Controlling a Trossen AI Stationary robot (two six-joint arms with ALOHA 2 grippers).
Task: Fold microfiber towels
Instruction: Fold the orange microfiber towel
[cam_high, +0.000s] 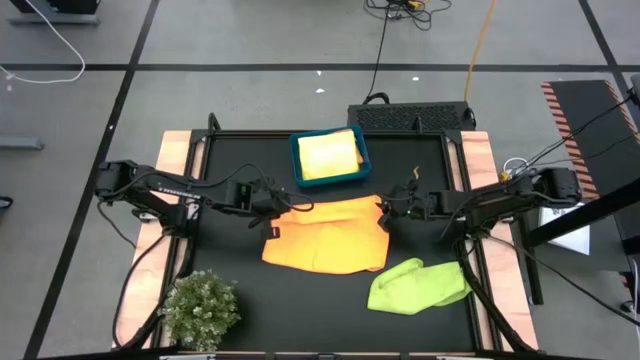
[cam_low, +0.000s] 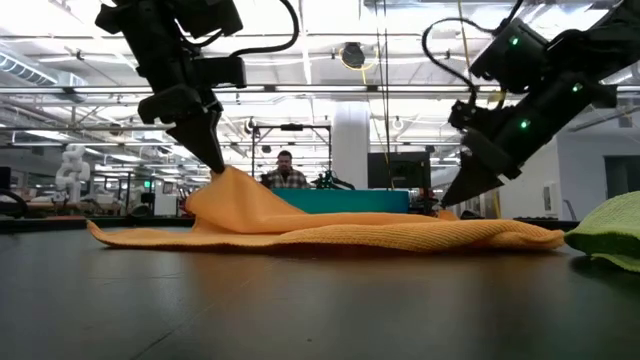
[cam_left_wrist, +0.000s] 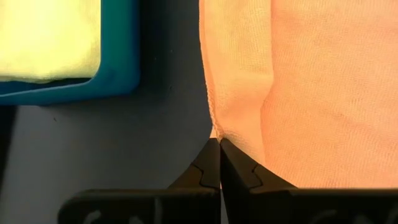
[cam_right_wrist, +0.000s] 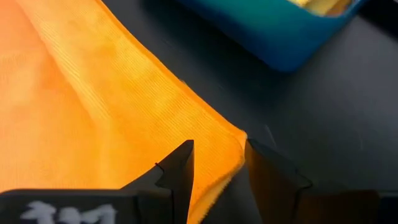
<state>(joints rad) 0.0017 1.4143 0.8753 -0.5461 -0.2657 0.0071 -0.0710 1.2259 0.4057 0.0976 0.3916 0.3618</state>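
A black table top (cam_high: 330, 300) stands in a large workshop hall; in the low view a person (cam_low: 286, 172) sits far behind it. The orange towel (cam_high: 330, 238) lies spread at the table's centre, just in front of the blue bin (cam_high: 297, 170), which holds a folded yellow towel (cam_high: 328, 155) with an orange one under it. The left gripper (cam_high: 272, 212) is clamped shut on the orange towel's left far corner and holds it raised off the surface, so that the cloth peaks there in the low view; the hold probably keeps that corner ready for a fold. The right gripper (cam_right_wrist: 217, 168) stands at the opposite far corner with its fingers parted on either side of the cloth's edge, gripping nothing; the corner lies flat between them, either just let go or about to be taken. A lime green towel (cam_high: 418, 286) lies crumpled near the table's right front, apart from the orange one, apparently waiting its turn. A small bushy plant (cam_high: 200, 308) occupies the left front corner, clear of the work. Count: at least four towels (two orange, one yellow, one lime green), one bin, one plant, two grippers.
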